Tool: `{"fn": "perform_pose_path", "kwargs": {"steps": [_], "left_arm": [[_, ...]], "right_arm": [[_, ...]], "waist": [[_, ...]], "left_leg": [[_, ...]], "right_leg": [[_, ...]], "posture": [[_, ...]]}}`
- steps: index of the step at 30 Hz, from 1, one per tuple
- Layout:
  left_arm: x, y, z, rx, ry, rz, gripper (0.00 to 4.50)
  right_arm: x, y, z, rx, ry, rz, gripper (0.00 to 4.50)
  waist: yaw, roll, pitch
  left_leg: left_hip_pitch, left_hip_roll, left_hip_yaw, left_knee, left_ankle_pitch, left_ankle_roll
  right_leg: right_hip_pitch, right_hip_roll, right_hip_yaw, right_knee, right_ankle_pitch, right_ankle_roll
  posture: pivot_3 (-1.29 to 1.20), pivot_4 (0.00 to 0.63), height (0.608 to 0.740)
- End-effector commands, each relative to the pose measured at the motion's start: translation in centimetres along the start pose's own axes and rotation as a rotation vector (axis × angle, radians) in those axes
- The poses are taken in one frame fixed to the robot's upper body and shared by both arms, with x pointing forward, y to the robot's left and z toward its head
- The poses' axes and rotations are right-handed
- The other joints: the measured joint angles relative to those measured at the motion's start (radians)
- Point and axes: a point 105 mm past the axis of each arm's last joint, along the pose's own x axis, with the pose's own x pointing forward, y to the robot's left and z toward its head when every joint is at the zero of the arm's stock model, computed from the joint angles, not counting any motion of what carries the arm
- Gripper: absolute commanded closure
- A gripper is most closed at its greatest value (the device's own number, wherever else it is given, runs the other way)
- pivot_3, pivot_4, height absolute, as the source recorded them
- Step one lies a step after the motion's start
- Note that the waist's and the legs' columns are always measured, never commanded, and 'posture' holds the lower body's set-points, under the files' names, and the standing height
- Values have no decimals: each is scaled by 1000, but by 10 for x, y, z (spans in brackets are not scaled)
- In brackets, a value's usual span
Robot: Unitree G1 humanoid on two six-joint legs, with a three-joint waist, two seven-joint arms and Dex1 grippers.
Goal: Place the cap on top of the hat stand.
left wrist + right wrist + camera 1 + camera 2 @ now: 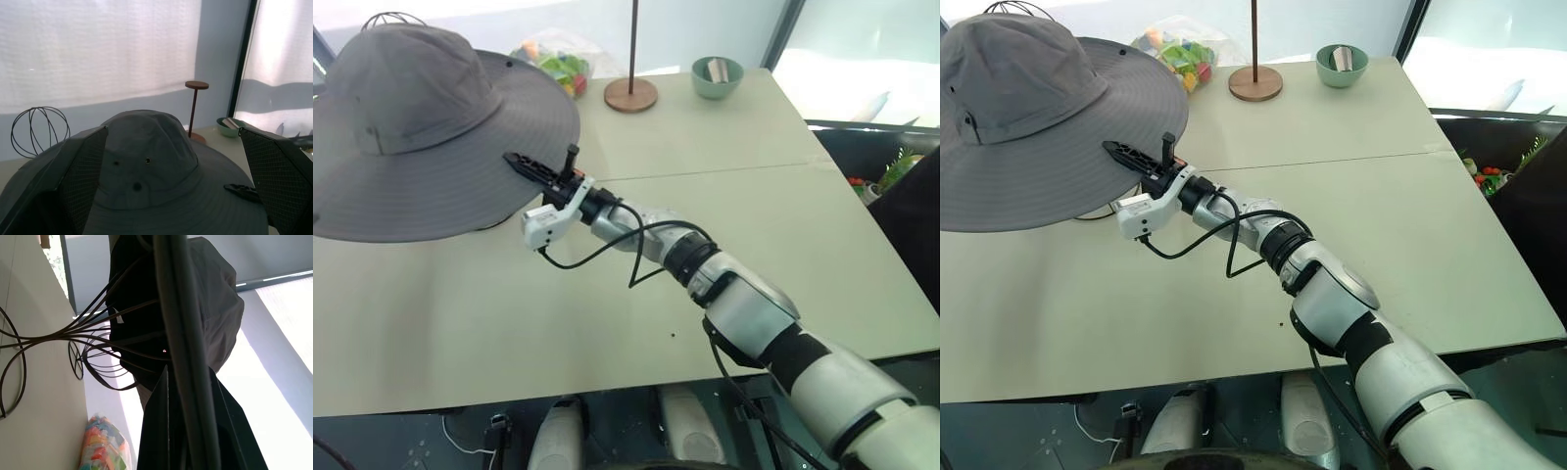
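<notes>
Cap [411,127] sits at ten o'clock on the pale table [724,225] in the head views, its brim edge pinched flat in the right gripper [543,174], so letting go is what remains, I judge. A wooden pole stand [631,93] and a green bowl [718,76] stand at twelve o'clock. From the left wrist, spread left gripper [176,181] fingers frame the crown before a curtained window. From the right wrist, the hat stand [98,340] fills the cap from beneath, seemingly seated.
</notes>
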Motion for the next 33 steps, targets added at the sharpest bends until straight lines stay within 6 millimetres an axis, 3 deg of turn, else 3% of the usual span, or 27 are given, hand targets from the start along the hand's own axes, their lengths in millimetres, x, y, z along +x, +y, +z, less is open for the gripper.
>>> {"fn": "perform_pose_path", "kwargs": {"steps": [1, 3, 9, 10, 18, 23, 25, 29, 33], "left_arm": [[1, -4, 6, 49, -6, -11, 0], [1, -4, 4, 48, 0, -11, 0], [0, 3, -9, 70, 68, 1, 0], [0, 4, -10, 73, 73, 2, 0], [-2, 11, -23, 105, 140, 15, 0], [-10, 28, -25, 113, 157, 91, 0], [-14, 33, -20, 114, 144, 115, 0], [-28, 34, -15, 117, 136, 136, 0], [-51, 41, -13, 120, 129, 204, 0]], "right_arm": [[8, -15, 5, -1, -47, -15, 4201], [7, -16, 7, 17, -59, -6, 3542], [6, -28, 7, -11, -93, -8, 389], [5, -28, 8, -16, -99, -3, 28], [-25, -25, -5, -28, -104, 92, 28], [-72, -35, -17, -18, -113, 189, 28], [-88, -50, -25, 24, -82, 193, 28], [-116, -76, -51, 357, 84, 266, 28], [-146, -100, -74, 846, 223, 414, 28]], "waist": [[0, -1, 0], [0, -1, -1], [-2, -1, 0], [-2, -1, 0], [3, -1, -1], [6, -1, -1], [7, -1, -1], [0, -1, 0], [4, 0, 0]], "left_leg": [[0, 0, 0, 0, 0, 0], [0, 0, 0, 0, 0, 0], [0, 0, 0, 0, 0, 0], [0, 0, 0, 0, 0, 0], [0, 0, 0, 0, 0, 0], [0, 0, 0, 0, 0, 0], [0, 0, 0, 0, 0, 0], [0, 0, 0, 0, 0, 0], [1, 1, 0, 0, 0, 1]], "right_leg": [[0, 0, 0, 0, 0, 0], [0, 0, 0, 0, 0, 0], [0, 0, 0, 0, 0, 0], [0, 0, 0, 0, 0, 0], [1, 0, 0, 0, 0, 0], [1, 0, 0, -1, 0, 0], [1, 0, 0, -1, 0, 0], [1, 0, 0, -1, 0, 0], [2, 0, 0, -1, 0, 0]], "posture": [[0, 150, 740], [0, 150, 740], [0, 150, 740], [0, 150, 740], [0, 150, 740], [0, 150, 740], [0, 150, 740], [0, 150, 740], [0, 150, 740]]}}
